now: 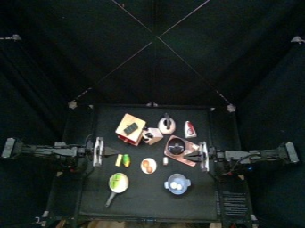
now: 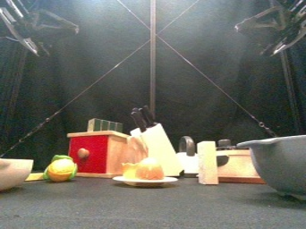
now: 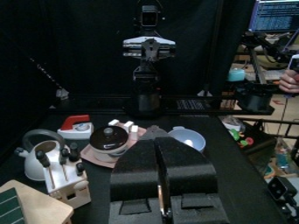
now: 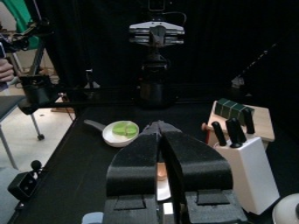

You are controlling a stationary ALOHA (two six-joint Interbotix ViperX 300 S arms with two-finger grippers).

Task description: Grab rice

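Left tool (image 3: 160, 143) and right tool (image 4: 159, 129) both closed, empty, at mid-frame bench (image 1: 89, 200) edges. Rice: we judge it's the bowl (image 1: 177, 184), lower centre. We should open the nearer right tool fully and descend over the rim.

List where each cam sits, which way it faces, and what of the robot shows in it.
Top view: high overhead, slanting down on the table; both arms enter from the sides.
Front view: table height at the front edge, level; red-fronted wooden box, knife block; arms hang at the upper corners.
Left wrist view: across the table at the right arm; shut left gripper low in frame.
Right wrist view: opposite way, at the left arm; shut right gripper.
Shared: the knife block also shows in the right wrist view.
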